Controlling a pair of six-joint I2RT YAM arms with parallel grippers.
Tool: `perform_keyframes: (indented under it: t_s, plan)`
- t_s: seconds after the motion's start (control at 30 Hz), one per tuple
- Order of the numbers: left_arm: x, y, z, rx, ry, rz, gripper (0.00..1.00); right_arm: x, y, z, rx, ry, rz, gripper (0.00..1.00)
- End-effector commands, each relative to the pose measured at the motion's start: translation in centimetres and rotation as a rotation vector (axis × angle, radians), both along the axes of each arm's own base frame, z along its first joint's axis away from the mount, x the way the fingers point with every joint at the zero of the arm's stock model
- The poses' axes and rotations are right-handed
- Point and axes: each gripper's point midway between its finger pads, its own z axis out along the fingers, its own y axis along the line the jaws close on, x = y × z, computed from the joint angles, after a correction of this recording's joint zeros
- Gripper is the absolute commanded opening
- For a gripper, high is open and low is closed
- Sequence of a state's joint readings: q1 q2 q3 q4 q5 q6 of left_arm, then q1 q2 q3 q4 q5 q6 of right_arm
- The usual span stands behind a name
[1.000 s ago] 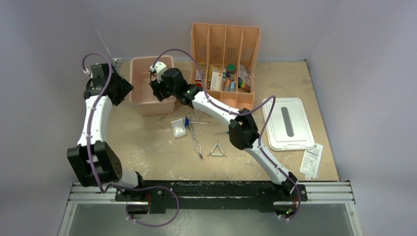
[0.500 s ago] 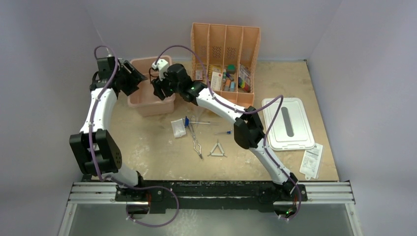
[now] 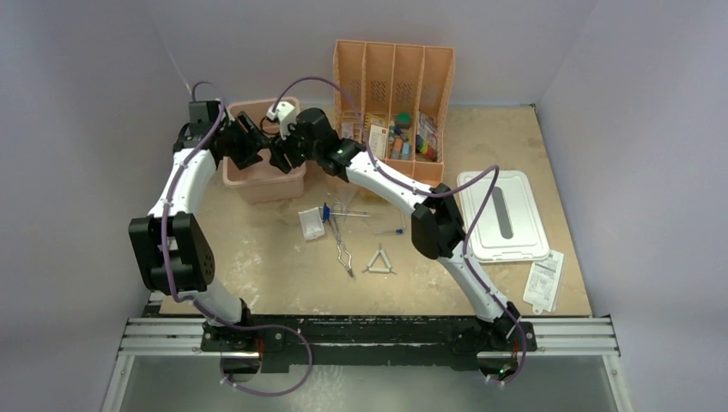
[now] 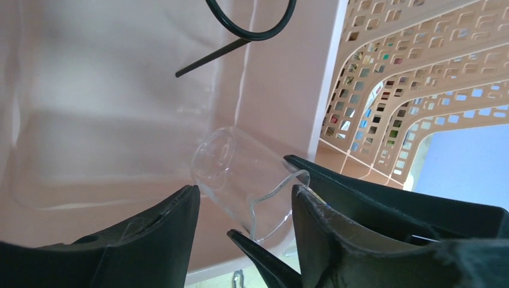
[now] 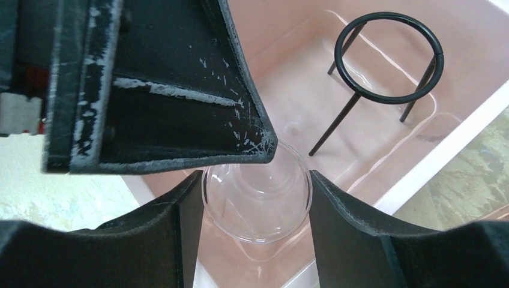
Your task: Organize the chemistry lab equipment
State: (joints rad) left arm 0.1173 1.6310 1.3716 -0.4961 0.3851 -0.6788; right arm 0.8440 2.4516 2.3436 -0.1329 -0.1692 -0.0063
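Observation:
A clear glass beaker (image 5: 258, 198) hangs tilted over the pink bin (image 3: 266, 187), with my right gripper (image 5: 257, 180) shut on it across its rim. My left gripper (image 4: 245, 189) is open, one finger on each side of the same beaker (image 4: 240, 177), close to the glass. The two grippers meet above the bin (image 3: 268, 150). A black wire ring tripod (image 5: 338, 60) stands inside the bin. On the table lie metal tongs (image 3: 343, 249), a white triangle (image 3: 379, 262), a clear packet (image 3: 312, 223) and a thin blue-capped tube (image 3: 391, 232).
An orange divider rack (image 3: 395, 69) with colourful small items stands just right of the bin, close to my right arm. The bin's white lid (image 3: 502, 215) lies at the right, with a labelled packet (image 3: 543, 281) near the table's right edge.
My left arm has swung right from outside the bin until its open fingers flank the beaker. The right gripper has risen slightly, still holding the beaker.

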Motion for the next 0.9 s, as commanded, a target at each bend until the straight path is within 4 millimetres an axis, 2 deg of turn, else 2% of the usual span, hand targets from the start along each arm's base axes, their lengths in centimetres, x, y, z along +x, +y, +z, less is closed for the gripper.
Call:
perform_keyframes:
  t_s: [0.0,0.2,0.33,0.5,0.57,0.63,0.7,0.8,0.87]
  plan:
    - [0.7,0.5,0.8,0.08,-0.017,-0.017,0.51,0.1,-0.3,5.1,0.048,-0.109,0.013,0.57]
    - [-0.2,0.1,-0.7,0.112,0.057,-0.05,0.34,0.1,-0.3,5.4,0.052,-0.116,0.016,0.57]
    - [-0.2,0.1,-1.3,0.13,0.089,-0.047,0.27,0.1,-0.2,5.4,0.054,-0.114,0.015,0.57]
    - [-0.6,0.4,-2.0,0.142,0.123,-0.039,0.24,0.2,-0.3,5.5,0.063,-0.102,0.0,0.57]
    - [-0.4,0.3,-1.9,0.135,0.113,-0.038,0.25,0.3,-0.3,5.5,0.068,-0.097,-0.008,0.56]
    - [-0.5,0.2,-1.6,0.131,0.109,-0.042,0.38,0.5,-0.5,5.4,0.077,-0.081,-0.02,0.56]
    - [-0.6,0.1,-1.2,0.128,0.095,-0.044,0.47,0.6,-0.7,5.4,0.096,-0.054,-0.032,0.56]
    - [-0.7,-0.1,-0.2,0.11,0.055,-0.06,0.49,0.4,-0.7,5.2,0.122,-0.013,-0.017,0.56]
    - [-0.9,-0.4,-0.1,0.094,0.041,-0.082,0.46,0.4,-0.9,5.3,0.139,-0.006,-0.006,0.56]
